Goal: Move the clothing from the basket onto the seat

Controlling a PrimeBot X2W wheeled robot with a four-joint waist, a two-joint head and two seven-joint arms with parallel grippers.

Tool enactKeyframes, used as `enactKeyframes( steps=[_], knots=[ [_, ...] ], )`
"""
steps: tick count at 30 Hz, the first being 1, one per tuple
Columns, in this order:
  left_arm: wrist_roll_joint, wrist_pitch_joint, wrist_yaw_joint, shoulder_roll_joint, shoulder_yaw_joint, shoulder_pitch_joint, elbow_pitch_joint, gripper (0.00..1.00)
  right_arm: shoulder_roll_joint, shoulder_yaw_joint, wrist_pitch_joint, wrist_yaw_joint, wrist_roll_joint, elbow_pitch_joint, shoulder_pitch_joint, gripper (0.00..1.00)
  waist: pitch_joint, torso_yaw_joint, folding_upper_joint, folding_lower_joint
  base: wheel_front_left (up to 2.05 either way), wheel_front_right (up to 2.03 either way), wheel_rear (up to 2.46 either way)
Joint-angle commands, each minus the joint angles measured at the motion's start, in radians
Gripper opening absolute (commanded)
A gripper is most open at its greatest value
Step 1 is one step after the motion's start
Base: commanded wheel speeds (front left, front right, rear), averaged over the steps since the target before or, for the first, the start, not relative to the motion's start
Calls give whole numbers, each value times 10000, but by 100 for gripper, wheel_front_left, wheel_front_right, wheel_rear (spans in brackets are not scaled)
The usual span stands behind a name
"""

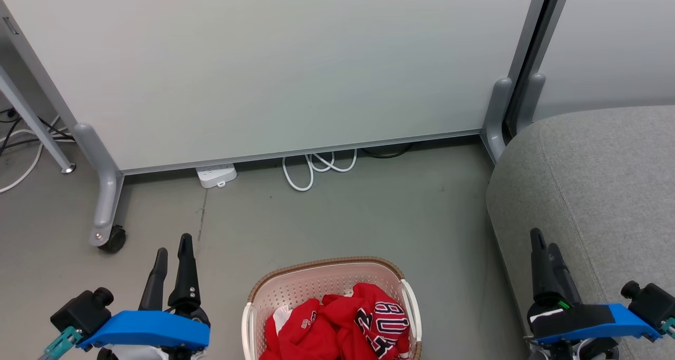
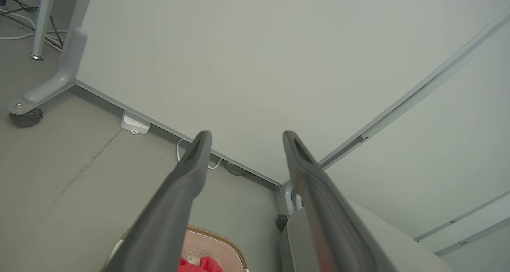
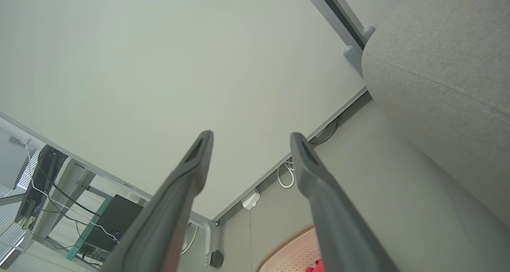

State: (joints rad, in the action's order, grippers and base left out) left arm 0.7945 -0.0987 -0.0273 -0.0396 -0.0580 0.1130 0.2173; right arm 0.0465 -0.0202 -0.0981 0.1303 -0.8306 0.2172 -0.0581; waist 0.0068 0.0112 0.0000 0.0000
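The pink basket (image 1: 295, 289) with a brown rim stands on the floor at the bottom middle of the head view. Red clothing (image 1: 343, 326) lies bunched inside it, a jersey with black-and-white characters on top. The grey seat (image 1: 596, 181) fills the right side. My left gripper (image 1: 173, 244) stands open left of the basket, nothing between its fingers. My right gripper (image 1: 543, 239) is open in front of the seat's edge, right of the basket. In the left wrist view the left gripper (image 2: 245, 134) points at the wall, with the basket (image 2: 217, 244) and clothing (image 2: 199, 264) low between its fingers. The right gripper (image 3: 251, 134) also points at the wall, the seat (image 3: 442, 69) to its right.
A pale partition panel (image 1: 263, 65) on grey wheeled feet (image 1: 108, 233) stands behind the basket. A white power strip (image 1: 216, 174) and looped white cable (image 1: 316, 167) lie at its base. Bare grey floor (image 1: 316, 217) stretches between panel and basket.
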Motion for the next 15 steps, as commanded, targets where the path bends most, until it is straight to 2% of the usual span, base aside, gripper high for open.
enactKeyframes(
  steps=[1, 15],
  knots=[
    [-348, -102, 56, -82, -60, 267, -71, 100, 37, 47, -99, 4, 316, -81, -193, 100, -1, 6, 0, 0, 0, 0, 0],
    [-2128, -497, 253, -96, -457, 393, 110, 100, 43, 187, -492, 5, 1998, 108, -224, 100, -27, 52, 0, 0, 0, 0, 0]
  ],
)
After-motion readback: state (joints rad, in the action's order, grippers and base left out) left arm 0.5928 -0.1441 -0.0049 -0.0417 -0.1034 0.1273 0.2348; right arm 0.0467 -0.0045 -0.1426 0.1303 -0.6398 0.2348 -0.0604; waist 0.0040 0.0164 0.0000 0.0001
